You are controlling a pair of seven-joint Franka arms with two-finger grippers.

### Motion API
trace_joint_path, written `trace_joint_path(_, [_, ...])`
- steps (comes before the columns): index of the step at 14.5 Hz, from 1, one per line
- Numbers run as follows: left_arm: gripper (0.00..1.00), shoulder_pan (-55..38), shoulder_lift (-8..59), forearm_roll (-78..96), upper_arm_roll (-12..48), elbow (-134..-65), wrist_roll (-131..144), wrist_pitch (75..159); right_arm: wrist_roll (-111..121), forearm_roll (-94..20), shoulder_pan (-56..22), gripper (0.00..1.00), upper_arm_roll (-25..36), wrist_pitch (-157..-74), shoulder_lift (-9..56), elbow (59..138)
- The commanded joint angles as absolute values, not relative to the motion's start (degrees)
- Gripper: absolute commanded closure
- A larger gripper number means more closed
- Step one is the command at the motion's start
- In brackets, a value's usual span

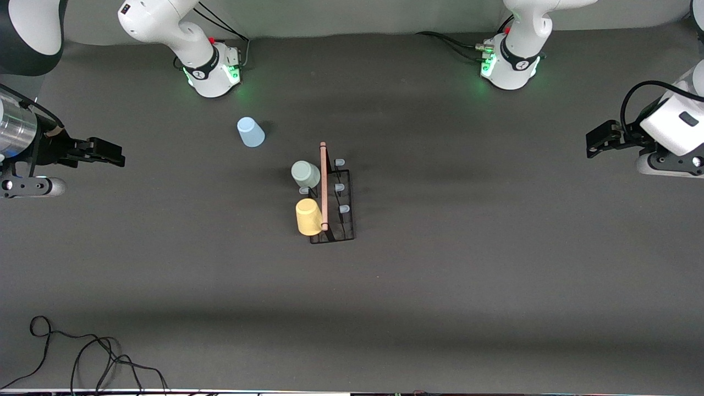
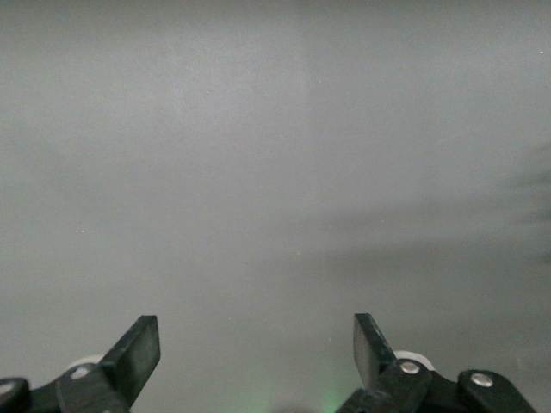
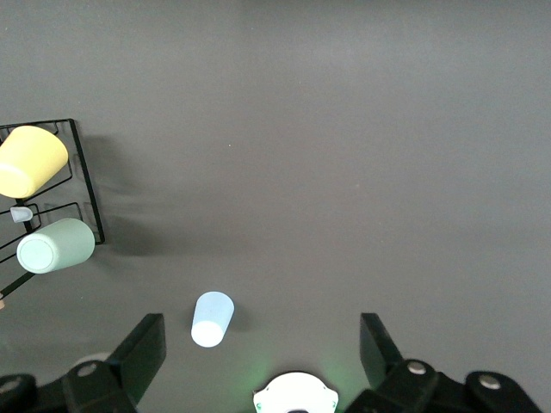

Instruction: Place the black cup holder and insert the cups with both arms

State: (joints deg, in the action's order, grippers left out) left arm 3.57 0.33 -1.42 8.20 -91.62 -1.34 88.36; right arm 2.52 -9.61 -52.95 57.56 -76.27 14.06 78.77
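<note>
The black cup holder (image 1: 336,206) stands mid-table, its wooden rod handle (image 1: 323,184) on top. A mint green cup (image 1: 305,174) and a yellow cup (image 1: 309,216) sit upside down on pegs on the side toward the right arm's end. A light blue cup (image 1: 251,132) stands upside down on the table near the right arm's base. My right gripper (image 1: 116,157) is open and empty, up over its end of the table. Its wrist view shows the blue cup (image 3: 212,318), mint cup (image 3: 55,245), yellow cup (image 3: 30,160) and holder (image 3: 86,185). My left gripper (image 1: 593,144) is open, empty, over its own end.
The right arm's base (image 1: 212,69) and the left arm's base (image 1: 509,66) stand along the table's edge farthest from the front camera. Loose black cables (image 1: 82,352) lie at the near corner toward the right arm's end. The left wrist view shows only bare table (image 2: 275,172).
</note>
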Motion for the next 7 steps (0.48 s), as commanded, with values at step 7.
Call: trace_joint_path(7, [0.0,3.2,0.1,-1.9,8.0,-91.1,-0.9,88.3,4.0,-8.6,-50.8,0.0,55.7,-75.8,14.1,78.8])
